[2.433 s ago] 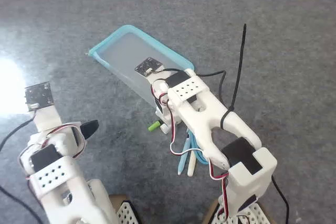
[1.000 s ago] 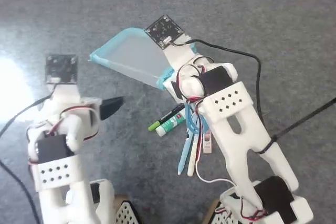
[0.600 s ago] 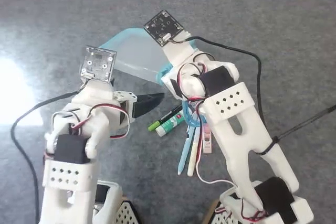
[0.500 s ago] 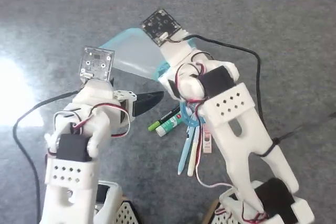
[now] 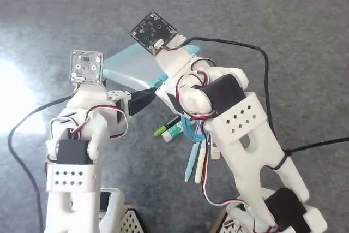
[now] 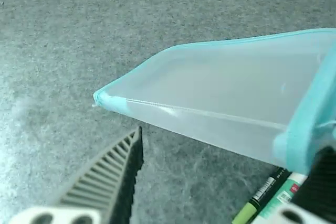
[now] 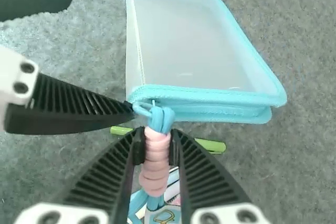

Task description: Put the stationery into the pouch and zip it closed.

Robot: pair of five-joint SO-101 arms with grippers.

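- A translucent, teal-edged zip pouch stretched across directly ahead of the left gripper, barring the way for its spread jaws.
- Bare grey carpet lay free off to one side of that gripper, past the pouch's corner.
- The left gripper's black ribbed finger crowded one flank of the right gripper, which was clamped on a pink beaded zipper pull.
- A green-capped black marker lay on the carpet under the right gripper's fingertips.
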